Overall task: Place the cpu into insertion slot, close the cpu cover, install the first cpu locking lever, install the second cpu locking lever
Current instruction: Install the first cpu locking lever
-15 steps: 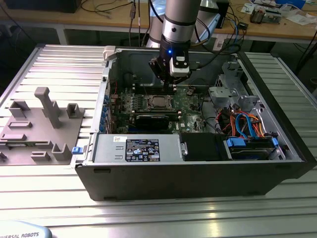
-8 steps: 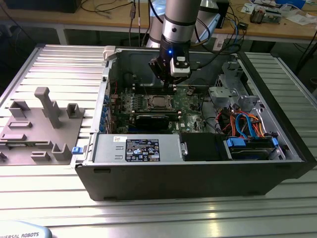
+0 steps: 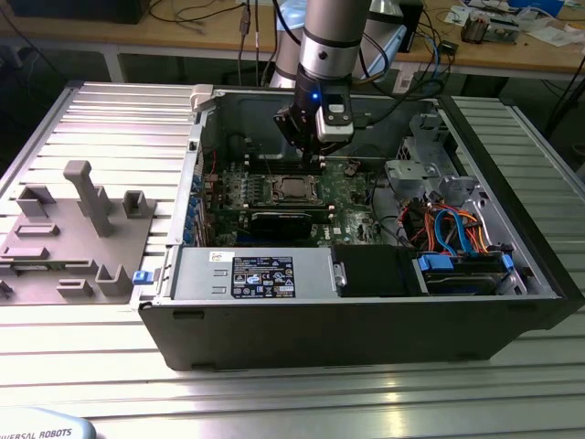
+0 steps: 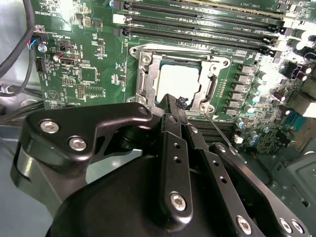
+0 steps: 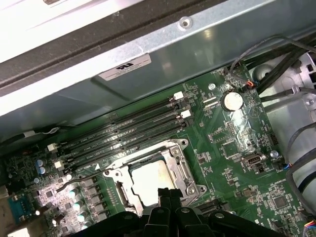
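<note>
Clenched and empty, end effector [image 4: 173, 106] hovers at the edge of the insertion slot [image 4: 180, 81], where the cpu [image 4: 177, 79] sits under the closed cpu cover [image 4: 148, 79], likely for reaching a locking lever [image 4: 222, 136].

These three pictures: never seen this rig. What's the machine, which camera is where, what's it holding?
A grey robot arm reaches into an open black computer case lying on a ribbed metal table. The exterior view looks on from off the arm; both wrist views ride on it, looking down past its black gripper, whose fingers are together with nothing between them. Below lies the green circuit board with long black memory slots. The flat silver-grey square cpu sits in the silver-rimmed insertion slot, with the thin silver cpu cover closed around it. A thin wire locking lever stands out beside the gripper.
</note>
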`<control>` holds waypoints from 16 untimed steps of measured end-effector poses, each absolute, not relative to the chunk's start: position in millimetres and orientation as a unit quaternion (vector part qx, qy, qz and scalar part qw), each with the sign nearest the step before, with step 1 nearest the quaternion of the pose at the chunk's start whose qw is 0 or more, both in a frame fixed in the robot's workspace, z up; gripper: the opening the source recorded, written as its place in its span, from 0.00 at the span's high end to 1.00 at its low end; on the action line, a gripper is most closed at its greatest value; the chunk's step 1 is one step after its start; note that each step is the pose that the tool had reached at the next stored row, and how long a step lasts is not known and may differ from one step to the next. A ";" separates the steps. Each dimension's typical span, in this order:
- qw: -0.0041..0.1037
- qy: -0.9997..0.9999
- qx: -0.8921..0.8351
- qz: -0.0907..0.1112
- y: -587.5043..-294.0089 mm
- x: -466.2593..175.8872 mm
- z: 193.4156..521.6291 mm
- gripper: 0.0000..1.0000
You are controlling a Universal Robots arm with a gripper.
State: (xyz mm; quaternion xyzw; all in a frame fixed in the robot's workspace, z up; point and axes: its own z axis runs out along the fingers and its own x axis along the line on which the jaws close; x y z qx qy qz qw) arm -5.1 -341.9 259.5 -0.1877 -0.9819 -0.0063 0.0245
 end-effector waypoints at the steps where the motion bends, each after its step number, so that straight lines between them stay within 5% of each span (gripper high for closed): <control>1: 0.024 -0.982 -0.185 -0.006 -341.9 -5.1 259.5 0.89; 16: 0.025 -0.989 -0.148 -0.005 -341.9 -5.1 259.5 0.89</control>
